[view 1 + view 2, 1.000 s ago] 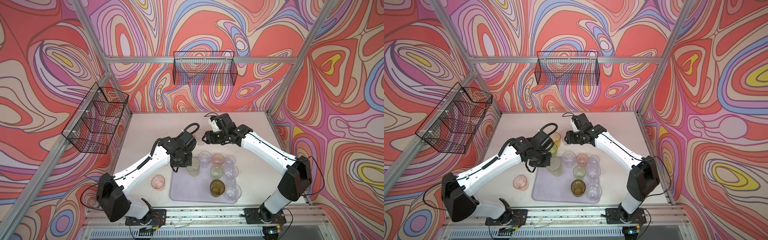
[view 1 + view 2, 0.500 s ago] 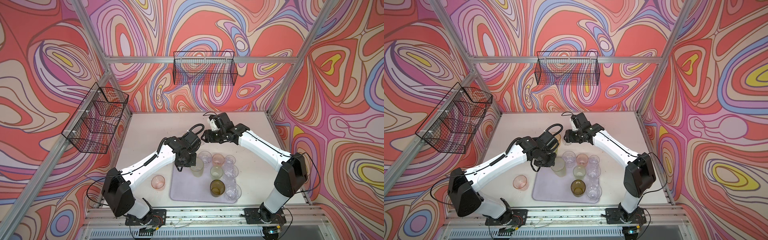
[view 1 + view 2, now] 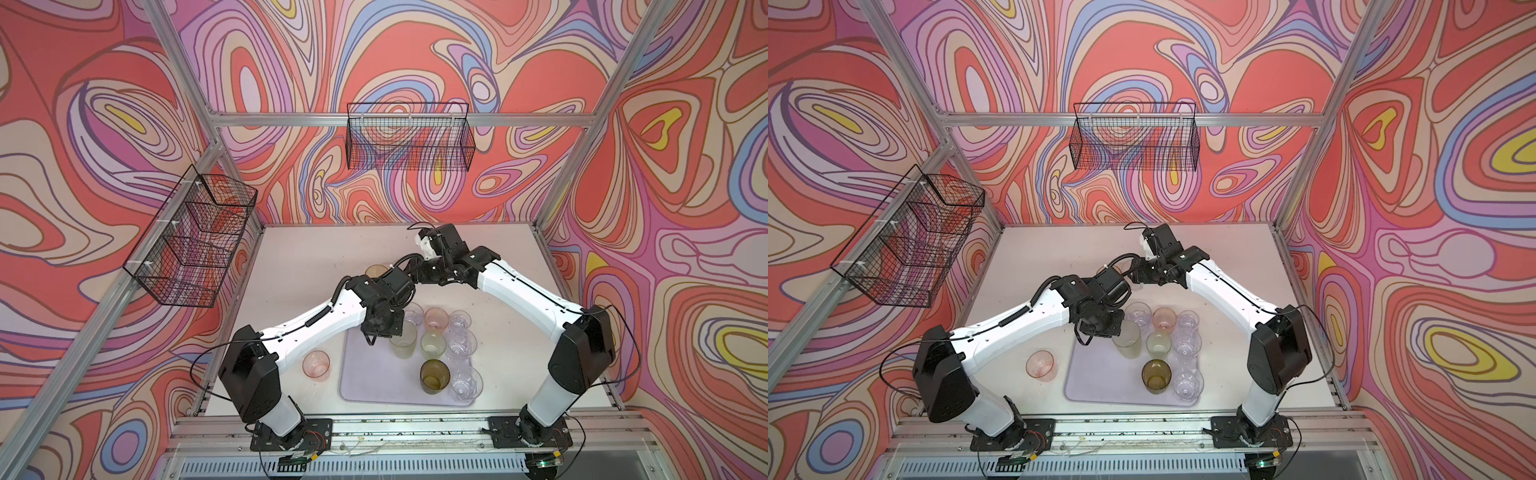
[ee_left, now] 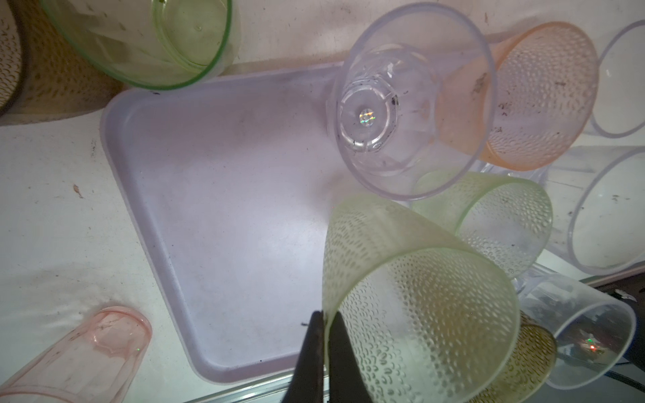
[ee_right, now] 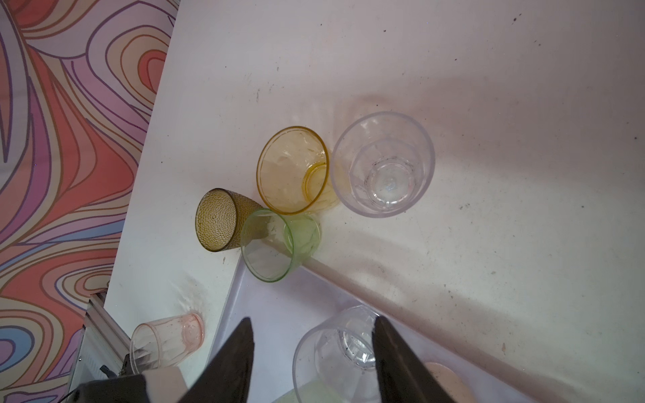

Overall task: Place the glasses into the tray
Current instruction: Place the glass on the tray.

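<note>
The pale lilac tray lies at the table's front middle. Several glasses stand along its right half: clear, pink, pale green and olive. My left gripper is shut on the rim wall of a frosted pale green glass, held over the tray beside them. My right gripper hangs open above the tray's back edge, and a clear glass shows below between its fingers, untouched.
On the table behind the tray's back left corner stand amber, clear, olive and green glasses. A pink glass stands left of the tray. Black wire baskets hang on the walls.
My left arm has carried the pale green glass to the right, farther over the tray. The right gripper has stayed open and has hardly moved.
</note>
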Motion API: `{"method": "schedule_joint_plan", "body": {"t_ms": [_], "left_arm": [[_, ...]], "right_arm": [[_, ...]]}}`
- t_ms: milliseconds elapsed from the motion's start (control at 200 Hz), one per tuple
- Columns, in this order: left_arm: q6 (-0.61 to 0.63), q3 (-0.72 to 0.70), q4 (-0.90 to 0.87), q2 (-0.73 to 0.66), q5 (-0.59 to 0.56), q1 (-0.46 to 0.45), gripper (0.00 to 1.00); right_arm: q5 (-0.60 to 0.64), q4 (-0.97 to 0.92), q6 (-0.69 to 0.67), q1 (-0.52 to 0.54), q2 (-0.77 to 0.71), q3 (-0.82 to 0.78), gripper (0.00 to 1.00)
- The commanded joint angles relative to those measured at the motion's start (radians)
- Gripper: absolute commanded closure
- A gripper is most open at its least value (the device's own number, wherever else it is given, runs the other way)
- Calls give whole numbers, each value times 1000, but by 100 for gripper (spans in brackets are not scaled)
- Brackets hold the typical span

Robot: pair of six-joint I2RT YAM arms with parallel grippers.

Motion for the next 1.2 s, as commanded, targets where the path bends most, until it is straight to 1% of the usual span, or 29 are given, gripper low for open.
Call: {"method": "schedule_joint_plan", "body": {"t_ms": [0,356,636,1192], "left_arm": [[-19,34,-9,22,-27,-12,100],[-10,66,-42,57,-61,-30,100],[-17,53,-33,58,-57,-41,100],[-30,15,-13,78,-92,-62,100]], "right_arm": [[-14,14,-9,-6,-3,0,43],[-25,24,-9,-9,-1,-11,43],[-34,26,-8,-13,5,-12,43],[-25,22,-7,-17,-4,-20,44]]}}
